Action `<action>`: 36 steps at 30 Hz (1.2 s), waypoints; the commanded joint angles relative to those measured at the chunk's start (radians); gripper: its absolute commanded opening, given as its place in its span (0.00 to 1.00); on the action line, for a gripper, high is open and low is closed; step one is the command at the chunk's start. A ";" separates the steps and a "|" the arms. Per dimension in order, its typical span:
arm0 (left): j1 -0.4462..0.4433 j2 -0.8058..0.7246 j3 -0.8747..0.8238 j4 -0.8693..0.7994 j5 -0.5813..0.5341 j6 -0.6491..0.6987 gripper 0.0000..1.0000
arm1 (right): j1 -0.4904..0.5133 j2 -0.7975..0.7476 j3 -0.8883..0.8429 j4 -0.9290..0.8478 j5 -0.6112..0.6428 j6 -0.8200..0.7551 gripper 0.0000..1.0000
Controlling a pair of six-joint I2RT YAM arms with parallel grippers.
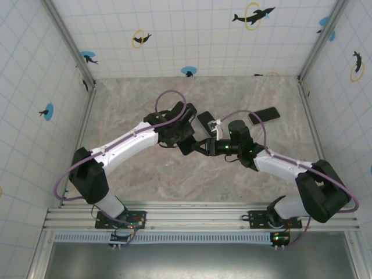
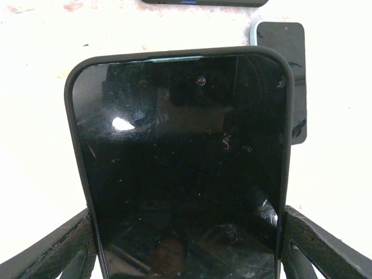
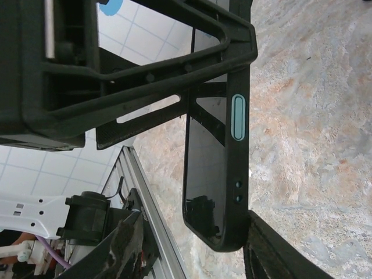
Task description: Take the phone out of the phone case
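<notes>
Left fingers (image 2: 55,251) clamp the glossy phone (image 2: 186,163) in its matte rounded case (image 3: 238,168); right fingers (image 3: 125,250) open.

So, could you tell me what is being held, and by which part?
The cased phone: left fingers clamp its long edges; right fingers straddle one end, grip unclear.

Both arms stretch inward from their bases, elbows bent outward, wrists meeting nose to nose. The left gripper (image 2: 186,238) is clamped, its fingers (image 2: 325,247) pressed against both sides of the phone case (image 2: 183,55). The right gripper (image 3: 195,226) is spread, one finger (image 3: 273,250) touching the case's edge, the other standing apart from it
</notes>
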 commanded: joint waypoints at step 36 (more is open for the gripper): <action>0.190 -0.264 -0.363 0.737 0.264 0.014 0.97 | -0.070 -0.079 -0.032 0.325 0.122 0.341 0.04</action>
